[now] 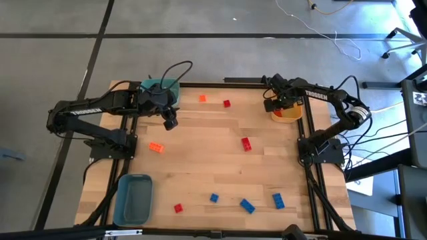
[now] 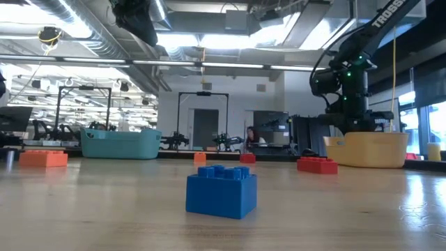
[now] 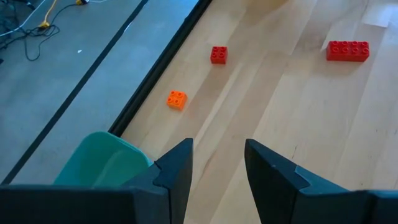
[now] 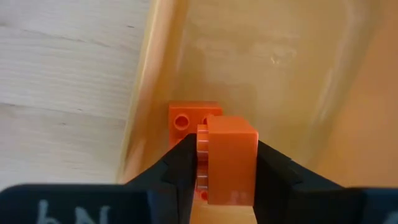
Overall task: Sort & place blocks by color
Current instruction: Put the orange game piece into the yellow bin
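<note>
Meanwhile, an orange block [image 4: 227, 158] is gripped between the fingers of the right gripper [image 4: 225, 180], which is lowered into the yellow-orange bin [image 1: 288, 114] at the table's far right corner; a second orange block [image 4: 189, 118] seems to be lying inside underneath. The left gripper [image 3: 217, 174] is held empty and parted beside the teal bin [image 1: 160, 87]. Red, orange and blue blocks are scattered across the wooden table [image 1: 200, 147].

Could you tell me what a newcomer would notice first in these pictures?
Probably the right gripper over the yellow bin at the table's far right corner, an orange block between its fingers. Next, the red, orange and blue blocks scattered across the wooden table, with the left gripper empty by the teal bin.
</note>
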`<state>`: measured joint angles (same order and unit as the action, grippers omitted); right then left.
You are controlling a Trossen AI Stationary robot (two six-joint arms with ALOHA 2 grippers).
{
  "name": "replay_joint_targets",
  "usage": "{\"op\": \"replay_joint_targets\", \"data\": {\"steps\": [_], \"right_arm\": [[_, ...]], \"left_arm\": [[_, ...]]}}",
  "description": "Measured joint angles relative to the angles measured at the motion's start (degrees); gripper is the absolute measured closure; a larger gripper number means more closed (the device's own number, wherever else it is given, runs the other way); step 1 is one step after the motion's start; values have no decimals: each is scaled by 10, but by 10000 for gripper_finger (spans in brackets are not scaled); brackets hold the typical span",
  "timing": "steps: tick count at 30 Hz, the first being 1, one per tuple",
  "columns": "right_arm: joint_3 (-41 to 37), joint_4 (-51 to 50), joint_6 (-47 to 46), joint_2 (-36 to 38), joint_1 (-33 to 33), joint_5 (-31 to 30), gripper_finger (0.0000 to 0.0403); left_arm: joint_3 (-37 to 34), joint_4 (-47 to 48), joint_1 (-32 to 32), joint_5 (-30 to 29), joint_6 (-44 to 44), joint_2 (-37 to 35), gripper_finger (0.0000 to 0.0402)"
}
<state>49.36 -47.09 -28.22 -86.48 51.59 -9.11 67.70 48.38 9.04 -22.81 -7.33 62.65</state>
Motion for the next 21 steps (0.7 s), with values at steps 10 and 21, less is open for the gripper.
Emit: {"op": "replay_joint_targets", "data": {"steps": [10, 21], "right_arm": [[0, 1, 0, 0, 1, 0, 300], [0, 2, -1, 0, 4, -2, 246]], "left_arm": [[0, 1, 0, 0, 0, 0, 263], [0, 5, 0, 0, 0, 0, 263]]}}
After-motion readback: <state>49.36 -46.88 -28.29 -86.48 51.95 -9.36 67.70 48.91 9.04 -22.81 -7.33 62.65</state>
